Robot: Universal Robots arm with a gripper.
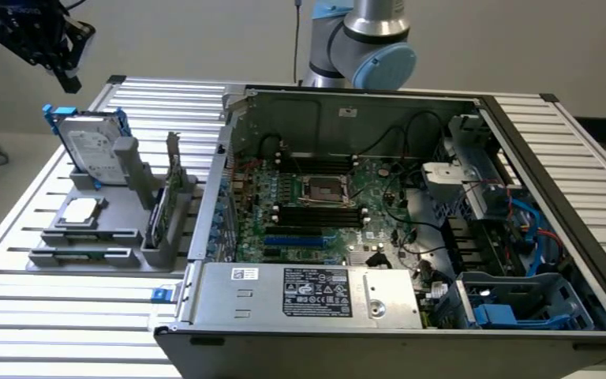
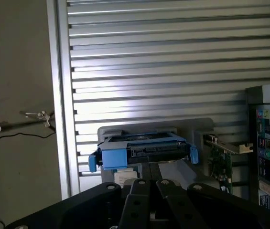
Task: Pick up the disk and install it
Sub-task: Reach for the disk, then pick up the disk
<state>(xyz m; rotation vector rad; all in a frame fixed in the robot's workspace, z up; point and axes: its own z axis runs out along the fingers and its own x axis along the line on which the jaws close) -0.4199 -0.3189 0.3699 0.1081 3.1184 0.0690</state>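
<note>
Disk [image 1: 91, 150]: dull silver-grey metal, smooth blue plastic rails [image 1: 50, 117]. Tabletop [image 1: 61, 316]: ribbed bare metal, satin sheen. End effector [image 1: 69, 79]: matt black finish.

Disk [image 1: 91, 146] upright in the holder [image 1: 76, 257] on the bench [image 1: 61, 316], computer case [image 1: 387, 351] to the exterior view's right, gripper [image 1: 69, 79] above the disk.

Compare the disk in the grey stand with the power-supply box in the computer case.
The disk stands on edge outside the case; the power-supply box lies flat inside it. The disk has blue rails; the box has none. Both are grey metal with labels.
</note>
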